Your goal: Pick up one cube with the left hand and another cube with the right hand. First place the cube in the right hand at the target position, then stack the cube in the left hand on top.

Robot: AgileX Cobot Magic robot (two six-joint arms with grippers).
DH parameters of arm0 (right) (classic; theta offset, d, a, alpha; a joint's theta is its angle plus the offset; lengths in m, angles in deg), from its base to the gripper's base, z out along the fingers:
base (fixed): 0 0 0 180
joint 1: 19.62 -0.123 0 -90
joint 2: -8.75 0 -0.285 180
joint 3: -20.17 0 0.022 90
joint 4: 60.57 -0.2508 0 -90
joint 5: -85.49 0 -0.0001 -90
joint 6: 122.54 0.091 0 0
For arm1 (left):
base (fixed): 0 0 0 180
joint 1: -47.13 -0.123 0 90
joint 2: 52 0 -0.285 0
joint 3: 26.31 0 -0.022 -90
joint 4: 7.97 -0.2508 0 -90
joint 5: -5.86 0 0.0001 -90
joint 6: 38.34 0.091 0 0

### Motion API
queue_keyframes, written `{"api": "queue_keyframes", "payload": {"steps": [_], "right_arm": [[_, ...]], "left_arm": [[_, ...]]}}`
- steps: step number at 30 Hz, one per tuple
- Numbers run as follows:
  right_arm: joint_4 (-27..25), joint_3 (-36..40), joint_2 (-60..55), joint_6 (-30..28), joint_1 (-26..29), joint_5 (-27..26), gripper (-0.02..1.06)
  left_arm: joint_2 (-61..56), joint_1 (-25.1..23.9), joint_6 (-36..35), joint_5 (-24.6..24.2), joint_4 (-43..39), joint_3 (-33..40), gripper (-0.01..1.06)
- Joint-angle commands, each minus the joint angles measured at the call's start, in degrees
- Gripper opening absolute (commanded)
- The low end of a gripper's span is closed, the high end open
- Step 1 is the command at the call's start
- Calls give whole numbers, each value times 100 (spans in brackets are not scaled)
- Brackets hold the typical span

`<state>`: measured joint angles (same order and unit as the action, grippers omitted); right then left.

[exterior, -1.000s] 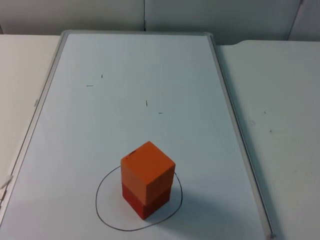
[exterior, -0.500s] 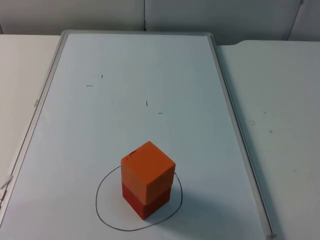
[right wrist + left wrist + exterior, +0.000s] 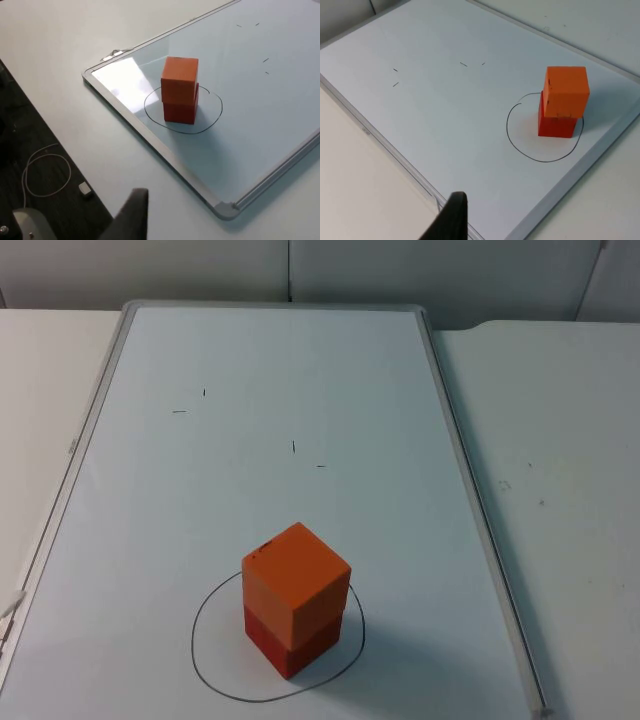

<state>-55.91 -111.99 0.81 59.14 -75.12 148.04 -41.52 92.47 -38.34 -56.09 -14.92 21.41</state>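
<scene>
The orange cube (image 3: 296, 575) sits squarely on the red cube (image 3: 291, 642), low and centre in the top view; both stand inside the hand-drawn circle (image 3: 205, 660) on the whiteboard (image 3: 300, 370), which lies on the white table (image 3: 560, 440); the left claw (image 3: 451, 220) and the right claw (image 3: 133, 212) hang well apart from the stack, each showing one black fingertip; whether either is clenched or released I cannot tell.

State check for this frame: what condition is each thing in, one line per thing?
Orange cube: stacked on the red cube, upright, turned slightly askew.
Red cube: on the whiteboard inside the drawn circle, carrying the orange cube.
Circle: drawn around the stack.
Whiteboard: flat on the table, a few small pen marks.
</scene>
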Motion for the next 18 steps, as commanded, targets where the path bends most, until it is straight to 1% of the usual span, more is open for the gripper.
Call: {"api": "queue_keyframes", "payload": {"steps": [1, 14, 18], "right_arm": [[-7, 27, 16, -32, -8, -88, 105], [-7, 27, 16, -44, -8, -88, 105], [-7, 27, 16, -44, 117, -88, 105]], "left_arm": [[-25, 42, -47, 31, 31, 16, 105], [-35, 42, -47, 31, 32, 16, 105], [-35, 42, -47, 31, 32, 16, 105]]}}
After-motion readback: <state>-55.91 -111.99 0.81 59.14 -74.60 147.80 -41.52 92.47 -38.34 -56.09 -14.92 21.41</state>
